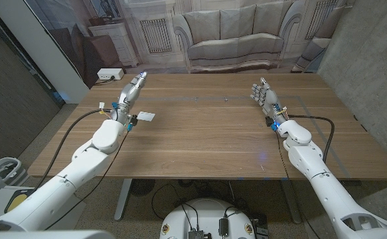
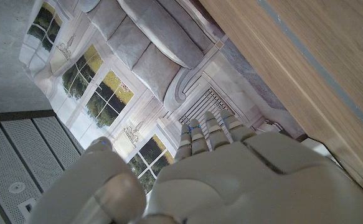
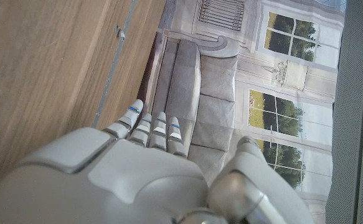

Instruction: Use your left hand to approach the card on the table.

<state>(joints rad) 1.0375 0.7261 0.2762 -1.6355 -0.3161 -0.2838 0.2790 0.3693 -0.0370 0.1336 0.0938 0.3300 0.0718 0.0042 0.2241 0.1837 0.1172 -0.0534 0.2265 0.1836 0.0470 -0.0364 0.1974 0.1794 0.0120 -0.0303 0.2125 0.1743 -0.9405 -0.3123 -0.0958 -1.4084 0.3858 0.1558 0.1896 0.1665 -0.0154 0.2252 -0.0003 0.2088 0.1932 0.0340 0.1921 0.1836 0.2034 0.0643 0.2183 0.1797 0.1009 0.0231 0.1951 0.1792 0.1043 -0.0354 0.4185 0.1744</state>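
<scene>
A small white card (image 1: 146, 116) lies on the wooden table (image 1: 213, 133) near its left side. My left hand (image 1: 131, 89) is raised a little beyond the card and to its left, fingers straight and together, holding nothing. In the left wrist view the fingers of the left hand (image 2: 231, 180) point toward the backdrop, past the table's edge (image 2: 306, 93). My right hand (image 1: 265, 96) is raised over the table's right, fingers forward and empty. The right wrist view shows the right hand (image 3: 125, 174) beside the tabletop (image 3: 44, 74).
A printed backdrop of a sofa (image 1: 230, 36) and windows hangs behind the table. A white power strip (image 1: 109, 74) sits on the table's far left corner. Thin tape lines (image 1: 299, 99) mark the tabletop.
</scene>
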